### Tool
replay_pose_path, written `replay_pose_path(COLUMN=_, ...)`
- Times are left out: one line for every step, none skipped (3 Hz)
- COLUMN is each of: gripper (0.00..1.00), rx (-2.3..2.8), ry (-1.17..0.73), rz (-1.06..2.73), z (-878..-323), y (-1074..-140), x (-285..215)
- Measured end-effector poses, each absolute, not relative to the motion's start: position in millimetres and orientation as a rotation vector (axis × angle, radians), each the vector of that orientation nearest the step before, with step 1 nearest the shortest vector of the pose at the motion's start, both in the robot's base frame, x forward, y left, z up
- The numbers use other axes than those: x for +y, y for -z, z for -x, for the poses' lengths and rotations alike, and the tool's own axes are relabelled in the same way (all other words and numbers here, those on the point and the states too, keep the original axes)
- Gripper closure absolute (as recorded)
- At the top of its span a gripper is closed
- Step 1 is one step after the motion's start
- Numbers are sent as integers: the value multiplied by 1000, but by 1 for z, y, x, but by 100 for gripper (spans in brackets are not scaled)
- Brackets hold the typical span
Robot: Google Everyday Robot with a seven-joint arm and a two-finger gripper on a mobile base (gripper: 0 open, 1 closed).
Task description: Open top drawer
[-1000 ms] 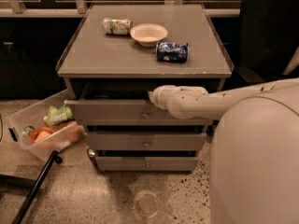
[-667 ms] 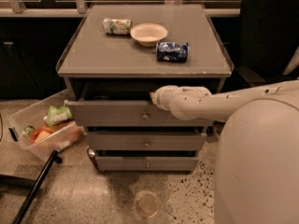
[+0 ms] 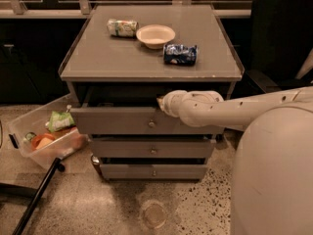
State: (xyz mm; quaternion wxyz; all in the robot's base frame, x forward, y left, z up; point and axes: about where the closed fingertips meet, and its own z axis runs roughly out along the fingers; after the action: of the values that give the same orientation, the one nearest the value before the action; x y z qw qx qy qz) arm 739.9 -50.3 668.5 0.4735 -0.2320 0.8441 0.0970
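The top drawer (image 3: 117, 121) is the uppermost grey front of a three-drawer cabinet, with a small round metal knob (image 3: 152, 124). It is pulled out a little, and a dark gap shows above its front panel. My gripper (image 3: 161, 102) is at the end of the white arm, which reaches in from the right. It sits at the drawer front's top edge, just above and right of the knob. Its tip is tucked into the dark gap.
On the cabinet top (image 3: 98, 58) lie a green can (image 3: 122, 27), a white bowl (image 3: 155, 35) and a blue can (image 3: 180, 54). Two narrower drawers (image 3: 151, 151) sit below. A clear bin (image 3: 44, 138) of snacks stands on the floor to the left. A dark chair (image 3: 281, 38) is at the right.
The arm's end has shifted only slightly at the drawer's top edge. The drawer front has come out slightly further.
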Motion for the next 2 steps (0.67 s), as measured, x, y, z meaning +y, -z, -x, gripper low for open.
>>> replay_pose_path(gripper=85, rx=2066, ry=-224, rz=599, z=-732, y=-672, x=-53)
replay_pose_path(gripper=62, rx=2065, ry=-190, rz=680, z=-723, y=-669, x=-55)
